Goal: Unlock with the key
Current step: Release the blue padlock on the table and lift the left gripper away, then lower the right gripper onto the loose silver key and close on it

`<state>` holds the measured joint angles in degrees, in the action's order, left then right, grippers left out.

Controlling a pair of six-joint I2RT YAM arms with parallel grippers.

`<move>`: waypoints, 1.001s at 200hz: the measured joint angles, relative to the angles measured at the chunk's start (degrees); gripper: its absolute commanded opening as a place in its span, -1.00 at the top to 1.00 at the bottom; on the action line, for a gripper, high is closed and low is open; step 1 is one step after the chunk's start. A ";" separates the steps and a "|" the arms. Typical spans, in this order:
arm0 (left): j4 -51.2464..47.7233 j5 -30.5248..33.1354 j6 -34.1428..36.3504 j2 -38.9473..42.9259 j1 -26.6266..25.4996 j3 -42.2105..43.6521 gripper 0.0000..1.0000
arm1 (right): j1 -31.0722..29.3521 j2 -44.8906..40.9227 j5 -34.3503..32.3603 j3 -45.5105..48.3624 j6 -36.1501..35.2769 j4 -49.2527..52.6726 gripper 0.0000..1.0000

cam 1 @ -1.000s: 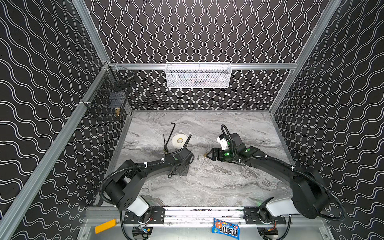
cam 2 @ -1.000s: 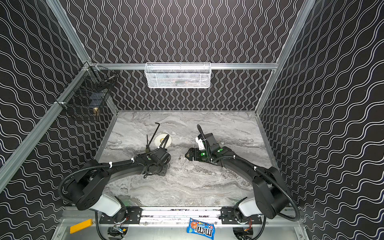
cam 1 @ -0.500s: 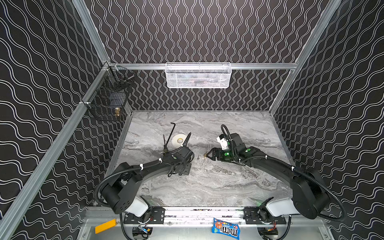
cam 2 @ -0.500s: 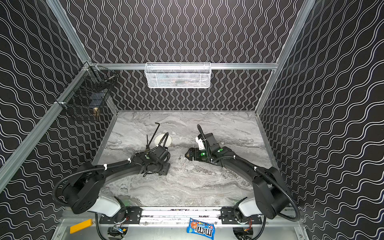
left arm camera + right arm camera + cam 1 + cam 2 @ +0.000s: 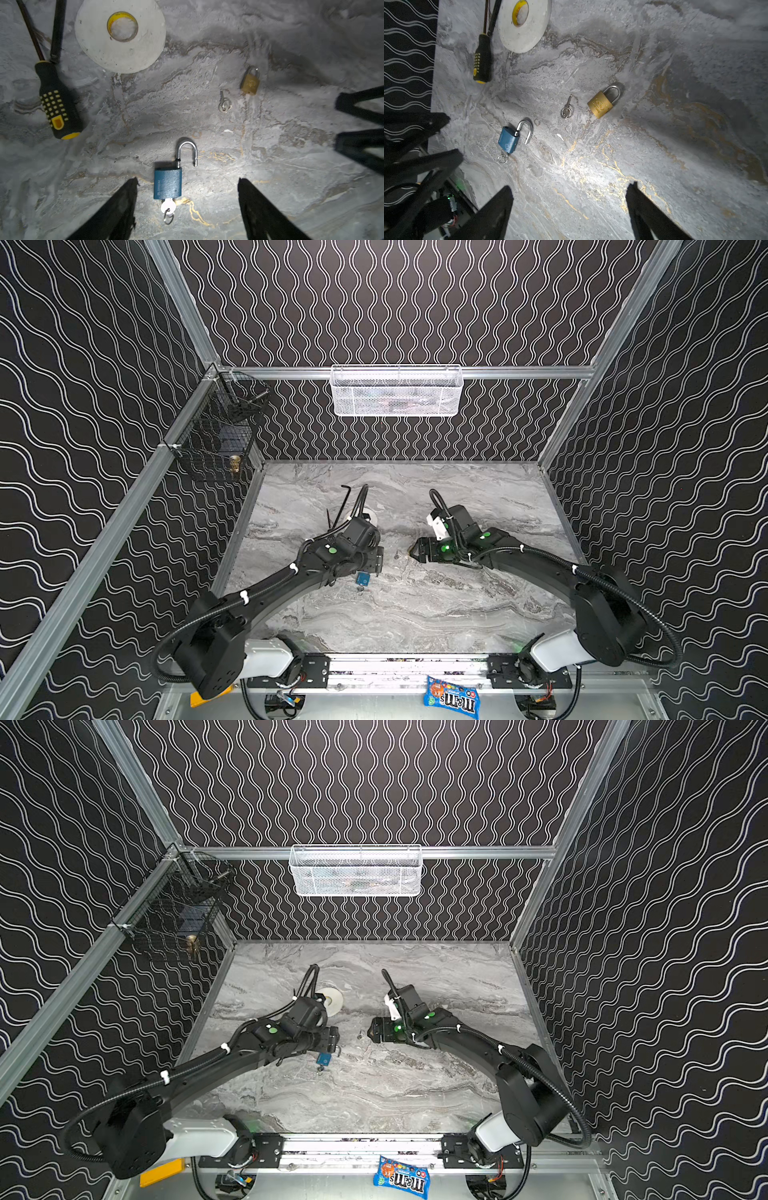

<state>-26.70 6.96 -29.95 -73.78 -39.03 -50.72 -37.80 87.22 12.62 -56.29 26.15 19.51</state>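
Though indistinct overhead, padlock shackle (image 5: 178,151) open.

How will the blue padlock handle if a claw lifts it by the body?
The blue padlock looks metal: probably stiff and heavy for its size. Lying flat, it should slide, not roll. Its shackle is open, held by one leg, so it may swivel. The key stuck in the base could snag.

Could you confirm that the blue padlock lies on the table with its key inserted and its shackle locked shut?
Not quite: the blue padlock does lie on the table with its key inserted, but its shackle is open, one leg free of the body, as the left wrist view shows.
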 measured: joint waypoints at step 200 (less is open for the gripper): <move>0.76 1.49 -12.87 9.14 8.70 5.53 -0.97 | -6.14 23.41 -9.57 -17.53 -12.00 4.07 0.06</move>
<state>-25.93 8.45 -42.83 -64.64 -30.33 -45.19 -43.94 110.63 3.05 -73.82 14.15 23.57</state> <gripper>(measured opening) 0.986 0.478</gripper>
